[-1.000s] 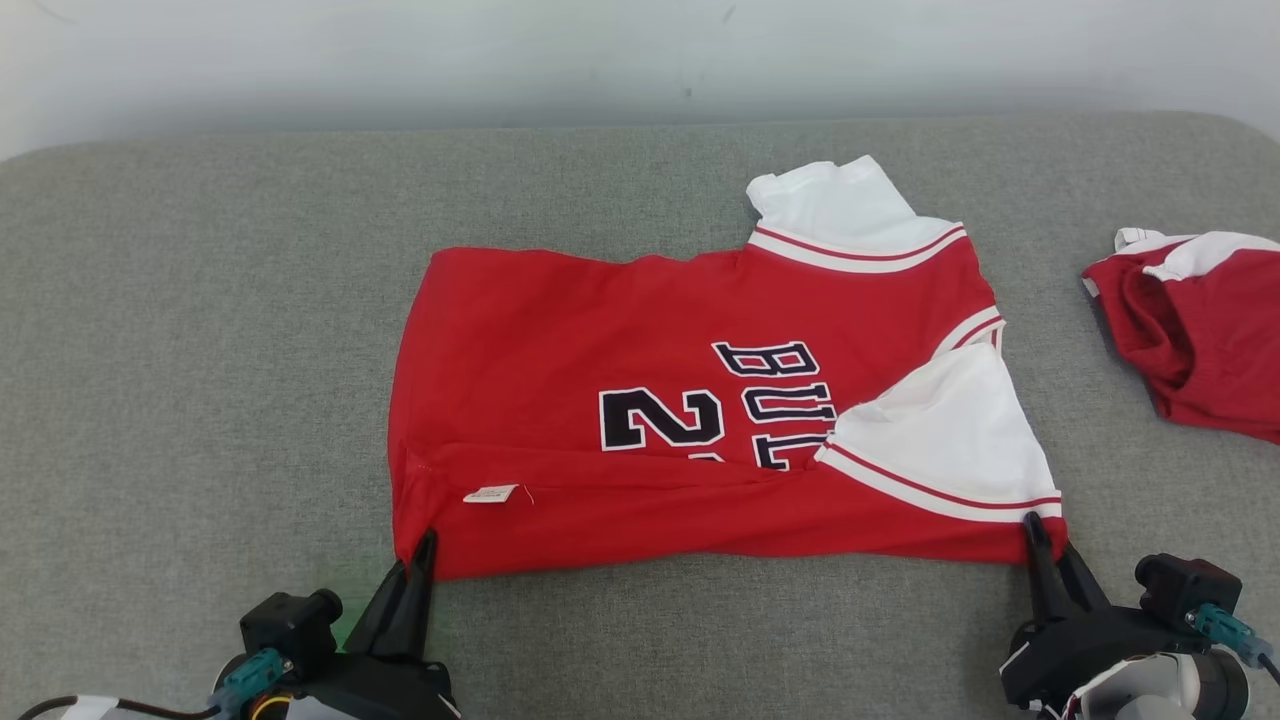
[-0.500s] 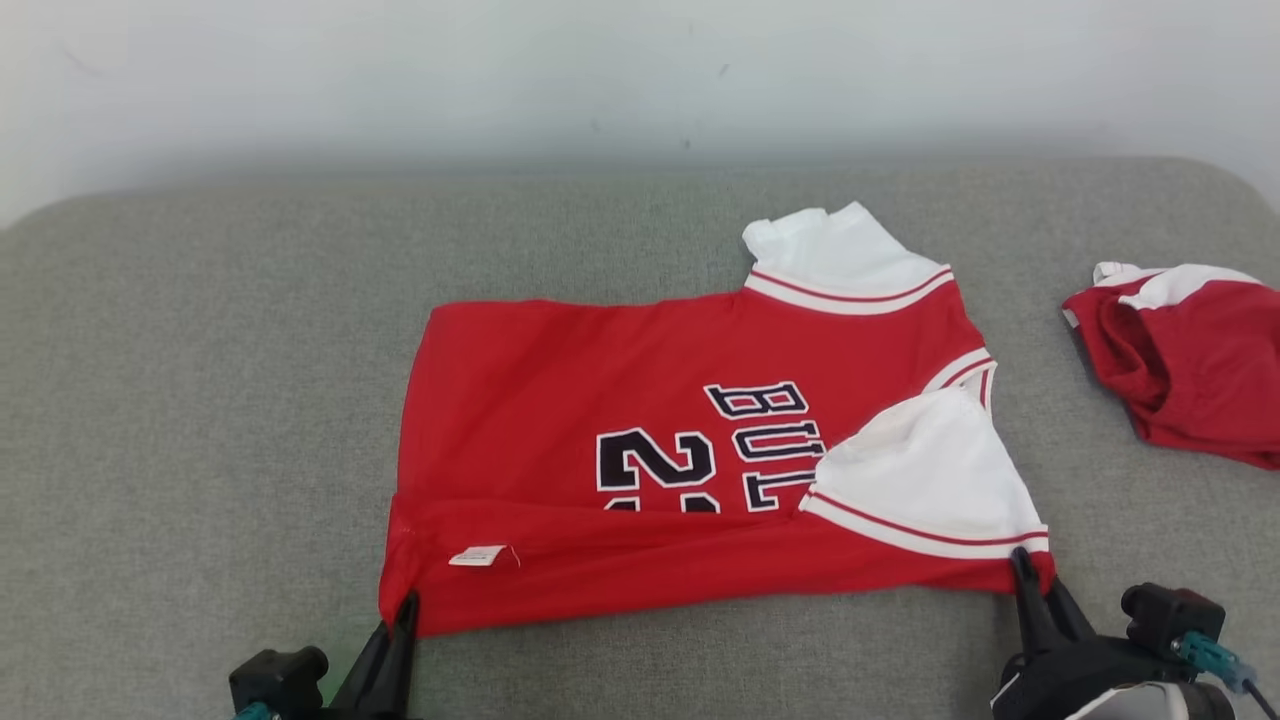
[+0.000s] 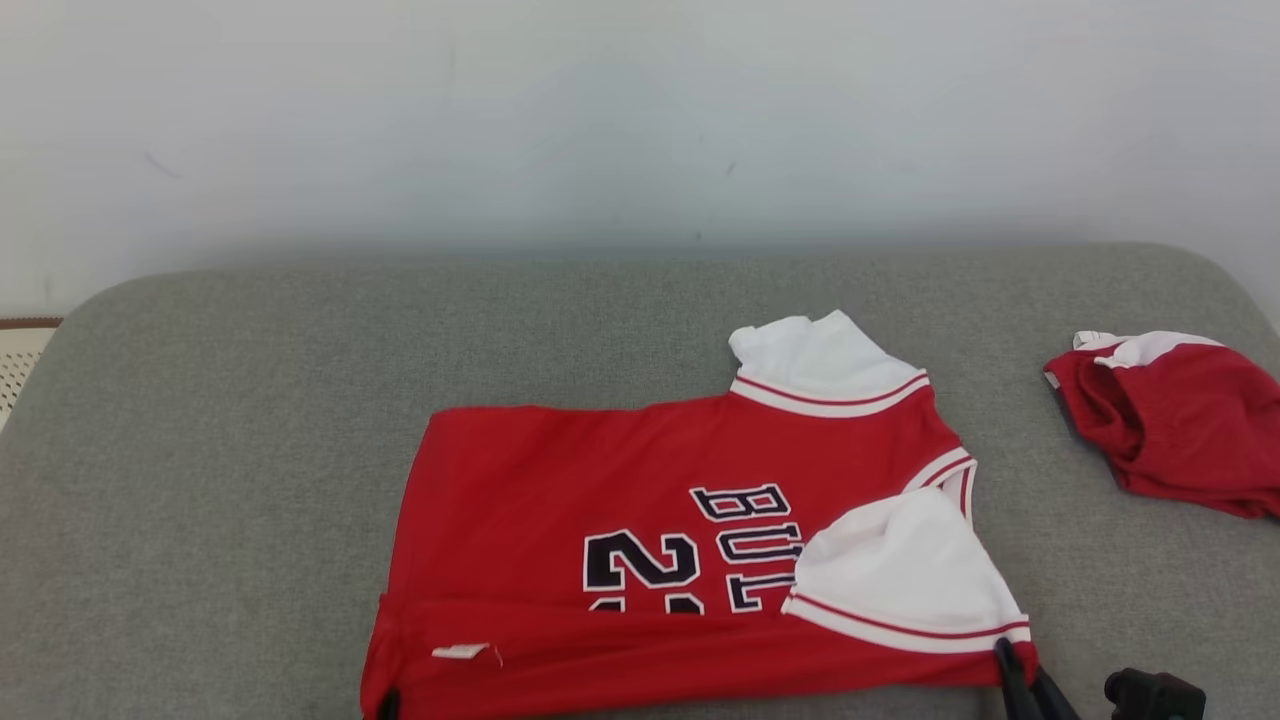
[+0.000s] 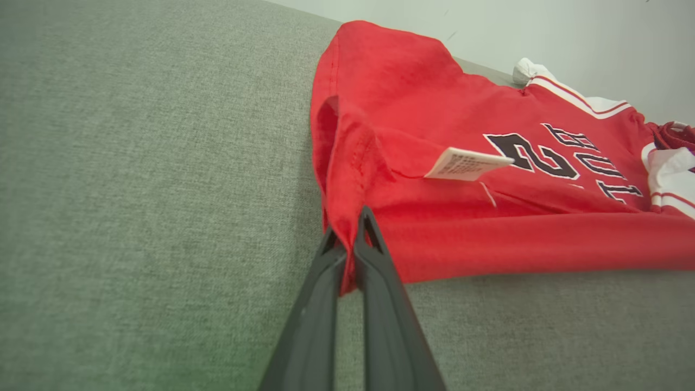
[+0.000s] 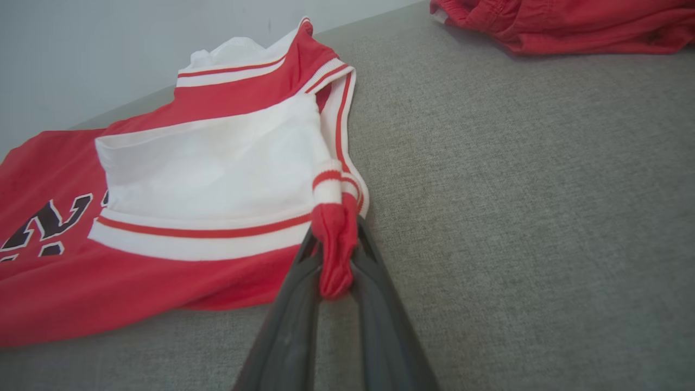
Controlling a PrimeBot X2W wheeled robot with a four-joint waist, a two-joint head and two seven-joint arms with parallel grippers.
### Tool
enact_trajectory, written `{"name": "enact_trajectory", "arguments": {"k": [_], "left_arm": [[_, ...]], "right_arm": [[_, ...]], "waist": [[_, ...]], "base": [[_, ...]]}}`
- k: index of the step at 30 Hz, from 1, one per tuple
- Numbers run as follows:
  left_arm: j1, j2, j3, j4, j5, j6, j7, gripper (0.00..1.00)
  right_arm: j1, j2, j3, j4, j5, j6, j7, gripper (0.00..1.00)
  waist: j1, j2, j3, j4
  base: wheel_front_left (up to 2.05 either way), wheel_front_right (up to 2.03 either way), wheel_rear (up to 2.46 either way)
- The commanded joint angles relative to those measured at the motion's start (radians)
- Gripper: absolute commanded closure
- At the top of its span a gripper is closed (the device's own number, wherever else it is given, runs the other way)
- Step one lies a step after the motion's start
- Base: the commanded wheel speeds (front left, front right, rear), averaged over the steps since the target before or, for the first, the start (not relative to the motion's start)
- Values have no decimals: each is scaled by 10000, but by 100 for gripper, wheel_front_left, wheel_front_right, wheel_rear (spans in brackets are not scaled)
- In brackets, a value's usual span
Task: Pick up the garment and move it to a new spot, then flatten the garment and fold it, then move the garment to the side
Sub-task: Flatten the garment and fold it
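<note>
The garment (image 3: pixel 650 520) is a red jersey with white sleeves and dark lettering, lying spread on the grey padded surface (image 3: pixel 220 450). Its near edge is folded over, with a white label (image 4: pixel 467 163) showing on the fold. My left gripper (image 4: pixel 347 241) is shut on the garment's near left corner, and its dark tip (image 3: pixel 388 706) peeks in at the head view's bottom edge. My right gripper (image 5: pixel 334 244) is shut on the bunched red and white near right corner, seen in the head view as the right gripper (image 3: pixel 1012 662) under the white sleeve (image 3: pixel 900 560).
A second red and white garment (image 3: pixel 1170 440) lies crumpled at the far right, also visible as the second garment (image 5: pixel 554 21) in the right wrist view. A pale wall (image 3: pixel 600 120) stands behind the grey surface. Bare grey surface stretches to the left.
The head camera has tilted up, so the whole picture has slid down and the grippers sit at its bottom edge. Both grippers keep their hold on the garment's near corners.
</note>
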Motion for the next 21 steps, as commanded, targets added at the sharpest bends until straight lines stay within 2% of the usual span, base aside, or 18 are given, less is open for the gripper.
{"name": "enact_trajectory", "arguments": {"k": [1,13,14,15,16,21], "left_arm": [[264,56,176,84,83,8,-7,100],[532,30,231,192,159,9,-7,100],[499,28,238,192,145,9,-7,85],[463,28,253,222,135,9,-7,54],[451,32,305,300,181,12,-7,0],[383,11,554,126,472,378,-7,0]], "right_arm": [[200,-38,27,-37,50,-15,-3,100],[669,-85,289,-192,85,-15,-3,100],[628,-84,149,-242,55,-15,-4,95],[597,-64,30,-286,1,-15,-6,59],[600,-40,-5,-283,-69,-15,-4,0],[406,-88,-547,-483,-519,-13,-4,0]], "waist": [[1,0,-110,29],[1,0,-223,-57],[1,0,-184,-78],[1,0,-153,-91],[1,0,-128,-95],[1,0,52,-42]], "base": [[0,0,0],[0,0,0],[0,0,0],[0,0,0],[0,0,0],[0,0,0]]}}
